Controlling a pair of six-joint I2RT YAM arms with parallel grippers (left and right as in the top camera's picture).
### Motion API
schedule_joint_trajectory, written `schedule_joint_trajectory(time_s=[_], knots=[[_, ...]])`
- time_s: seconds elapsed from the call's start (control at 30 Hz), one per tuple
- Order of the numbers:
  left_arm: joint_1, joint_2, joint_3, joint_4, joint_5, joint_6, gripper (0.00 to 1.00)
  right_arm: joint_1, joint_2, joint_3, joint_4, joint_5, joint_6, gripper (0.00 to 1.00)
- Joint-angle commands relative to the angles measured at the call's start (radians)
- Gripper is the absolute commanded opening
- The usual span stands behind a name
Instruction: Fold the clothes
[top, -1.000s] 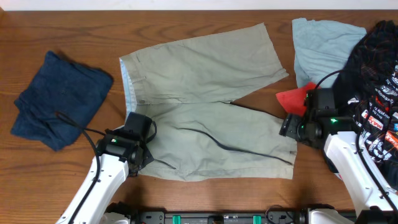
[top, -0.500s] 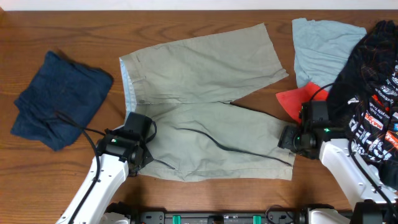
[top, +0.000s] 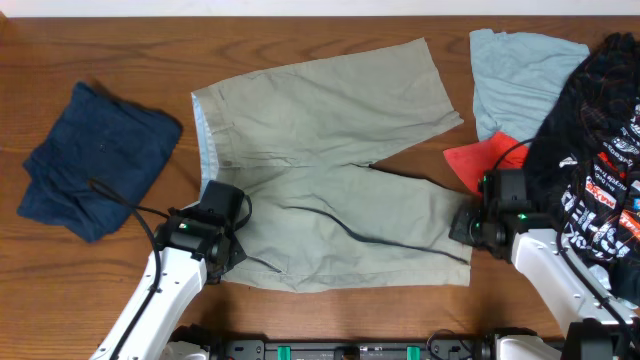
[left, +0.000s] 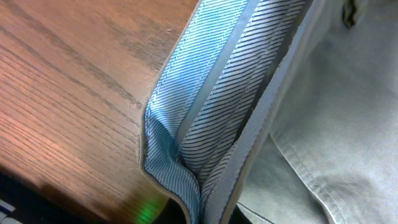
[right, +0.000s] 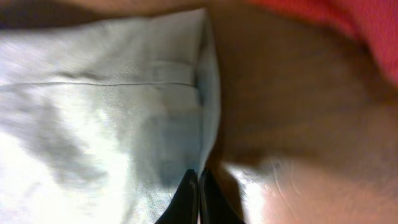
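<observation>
Khaki shorts (top: 330, 150) lie spread flat across the middle of the table, waistband to the left. My left gripper (top: 228, 245) sits at the waistband's near corner. In the left wrist view it (left: 199, 214) is shut on the waistband, whose blue striped lining (left: 211, 93) folds up from the pinch. My right gripper (top: 462, 225) is at the hem of the near leg. In the right wrist view its black fingertips (right: 199, 183) meet on the edge of the pale hem (right: 93, 124), which runs down into them.
A crumpled navy garment (top: 95, 160) lies at the left. A light-blue piece (top: 520, 80), a red piece (top: 478, 160) and a black printed heap (top: 600, 110) crowd the right side, close to the right arm. Bare wooden table (top: 100, 40) surrounds the shorts.
My right gripper slid left and slightly toward the near edge onto the leg hem, and its jaws went from open to shut. The left gripper and the shorts stayed put.
</observation>
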Motion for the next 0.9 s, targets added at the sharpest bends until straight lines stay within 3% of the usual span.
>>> schedule_joint_trajectory(time_s=[0.0, 0.17, 0.37, 0.4, 0.43, 0.5, 0.6, 0.87], knots=[[0.002, -0.005, 0.007, -0.01, -0.024, 0.003, 0.06, -0.012, 0.003, 0.108, 0.005, -0.021, -0.028, 0.01], [0.002, -0.005, 0.007, -0.02, -0.027, 0.003, 0.06, -0.026, 0.003, 0.222, 0.04, 0.013, -0.027, 0.01], [0.002, -0.005, 0.007, -0.02, -0.027, 0.002, 0.06, -0.041, 0.008, 0.229, 0.042, 0.072, -0.035, 0.05], [0.002, -0.005, 0.007, -0.019, -0.027, 0.002, 0.06, -0.043, 0.012, 0.228, 0.021, 0.08, -0.035, 0.1], [0.002, -0.005, 0.007, -0.019, -0.027, 0.002, 0.06, -0.043, 0.014, 0.228, -0.006, 0.081, -0.036, 0.25], [0.002, -0.005, 0.007, -0.016, -0.027, 0.002, 0.06, -0.043, 0.016, 0.227, -0.045, 0.081, -0.043, 0.37], [0.002, -0.005, 0.007, -0.012, -0.027, 0.002, 0.06, -0.043, 0.016, 0.227, -0.123, 0.079, -0.045, 0.73], [0.002, -0.005, 0.007, -0.012, -0.027, 0.002, 0.06, -0.043, 0.016, 0.227, -0.382, -0.101, -0.035, 0.76]])
